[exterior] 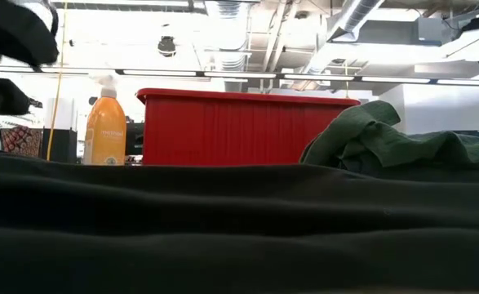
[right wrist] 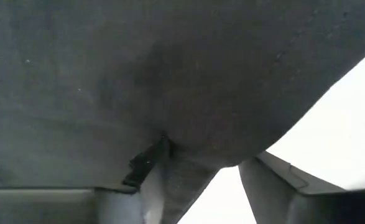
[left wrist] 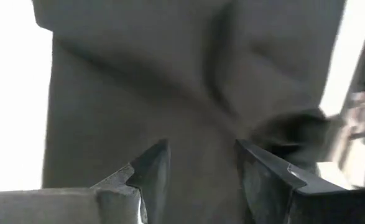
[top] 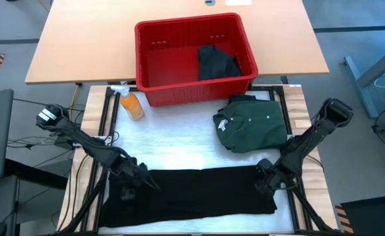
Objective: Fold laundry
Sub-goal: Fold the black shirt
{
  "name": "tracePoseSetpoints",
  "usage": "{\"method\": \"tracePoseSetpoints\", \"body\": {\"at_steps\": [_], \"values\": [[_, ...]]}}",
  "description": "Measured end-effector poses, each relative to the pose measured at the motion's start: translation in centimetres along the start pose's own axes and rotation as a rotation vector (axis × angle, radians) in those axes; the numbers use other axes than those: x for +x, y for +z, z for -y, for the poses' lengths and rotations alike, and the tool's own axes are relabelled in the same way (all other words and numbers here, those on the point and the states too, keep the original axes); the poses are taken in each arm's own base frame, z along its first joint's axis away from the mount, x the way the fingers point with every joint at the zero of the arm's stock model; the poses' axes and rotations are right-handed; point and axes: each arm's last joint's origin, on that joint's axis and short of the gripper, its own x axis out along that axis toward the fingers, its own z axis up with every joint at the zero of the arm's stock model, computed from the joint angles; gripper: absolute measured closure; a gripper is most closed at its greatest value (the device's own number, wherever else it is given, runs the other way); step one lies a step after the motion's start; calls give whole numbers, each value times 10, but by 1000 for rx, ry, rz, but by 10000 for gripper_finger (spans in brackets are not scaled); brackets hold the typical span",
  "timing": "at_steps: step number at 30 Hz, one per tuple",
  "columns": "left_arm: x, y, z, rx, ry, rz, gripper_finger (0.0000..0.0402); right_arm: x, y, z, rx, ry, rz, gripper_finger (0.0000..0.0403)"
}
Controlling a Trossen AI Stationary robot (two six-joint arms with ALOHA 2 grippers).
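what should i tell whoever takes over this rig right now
Left gripper: at the black garment's left end, jaws apart with cloth between them.
Right gripper: at its right end, jaws around a fold of the cloth's edge.
The black garment lies spread across the table's near edge.
Done: a folded green shirt sits in front of the red bin.
Left: fold the black garment; another dark garment waits in the bin.

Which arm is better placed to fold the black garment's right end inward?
Right: the right claw sits at that end of the black garment, cloth between its fingers. The left claw is at the opposite end.
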Motion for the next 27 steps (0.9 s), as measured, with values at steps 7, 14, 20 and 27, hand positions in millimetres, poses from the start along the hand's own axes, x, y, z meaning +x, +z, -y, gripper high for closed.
{"method": "tracePoseSetpoints", "body": {"at_steps": [7, 14, 20, 27], "values": [[22, 5, -12, 58, 120, -87, 234, -2, 3, -11, -41, 5, 26, 349], [32, 8, -28, 69, 251, -163, 235, -24, 5, 4, -56, -23, 4, 371], [35, -4, -47, -9, 268, -327, 235, -63, 3, 21, -26, -109, -15, 377], [14, -2, -50, -6, 272, -247, 235, -89, 7, 31, 3, -130, -11, 377]]}}
